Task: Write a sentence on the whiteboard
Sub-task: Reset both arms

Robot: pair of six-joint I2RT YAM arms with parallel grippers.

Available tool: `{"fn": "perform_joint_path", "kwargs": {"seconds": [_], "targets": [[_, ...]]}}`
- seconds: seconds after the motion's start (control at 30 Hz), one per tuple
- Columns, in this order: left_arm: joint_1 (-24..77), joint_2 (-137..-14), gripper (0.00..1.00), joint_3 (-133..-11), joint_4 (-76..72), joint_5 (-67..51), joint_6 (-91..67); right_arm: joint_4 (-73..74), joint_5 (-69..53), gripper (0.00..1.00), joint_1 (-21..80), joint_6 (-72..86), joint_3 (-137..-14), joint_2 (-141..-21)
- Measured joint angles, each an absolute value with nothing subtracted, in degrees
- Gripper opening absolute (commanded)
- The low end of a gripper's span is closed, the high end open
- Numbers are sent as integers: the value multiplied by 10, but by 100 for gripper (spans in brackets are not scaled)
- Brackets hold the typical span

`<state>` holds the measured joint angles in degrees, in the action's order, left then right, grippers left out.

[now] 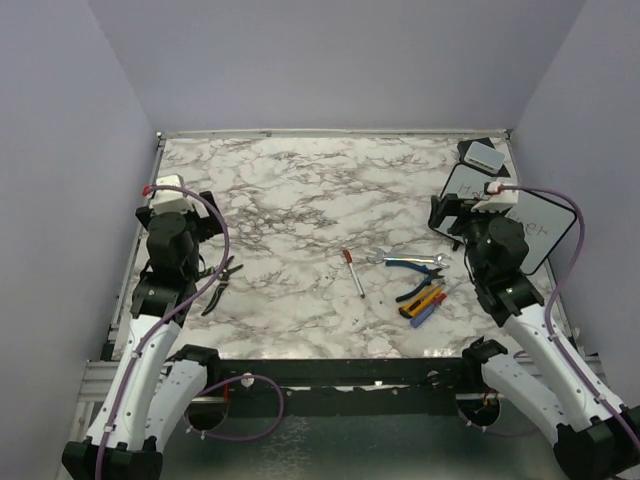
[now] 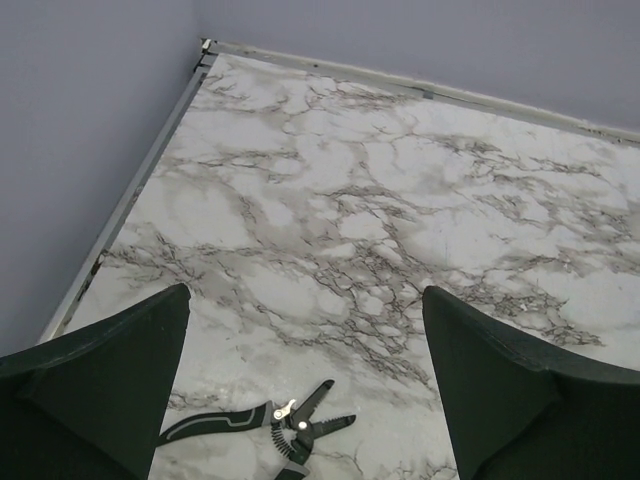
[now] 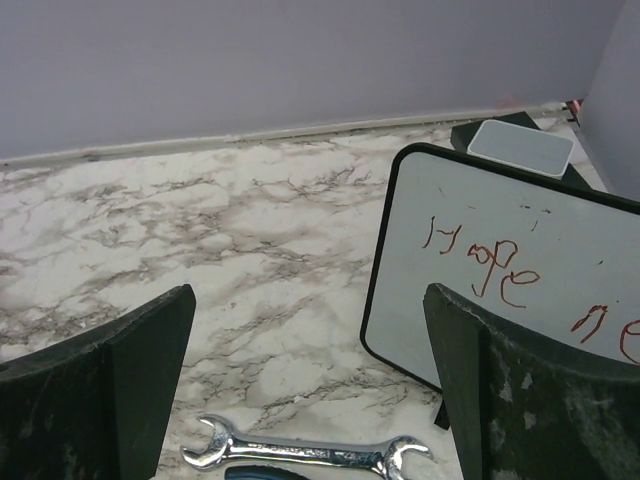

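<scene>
The whiteboard (image 1: 535, 222), white with a thin black frame, lies at the table's right side, partly under my right arm. In the right wrist view the whiteboard (image 3: 470, 280) shows red handwriting. A marker (image 1: 353, 271) with a red cap lies on the marble near the table's middle. My right gripper (image 3: 310, 330) is open and empty, above the table just left of the whiteboard. My left gripper (image 2: 305, 330) is open and empty over the table's left side.
Black wire strippers (image 2: 270, 425) lie under my left gripper. A silver wrench (image 3: 305, 455), blue-handled pliers (image 1: 418, 266) and a yellow cutter (image 1: 420, 298) lie near the right arm. A grey-white block (image 3: 520, 147) on a black base sits at the back right corner.
</scene>
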<state>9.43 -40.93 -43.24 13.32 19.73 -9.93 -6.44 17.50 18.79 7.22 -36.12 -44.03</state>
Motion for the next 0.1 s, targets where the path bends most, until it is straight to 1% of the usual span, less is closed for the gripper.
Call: {"fn": "perform_joint_path", "kwargs": {"seconds": [0.1], "targets": [[94, -401, 99, -432, 133, 202, -99, -65, 175, 100, 188, 69, -357, -430]]}}
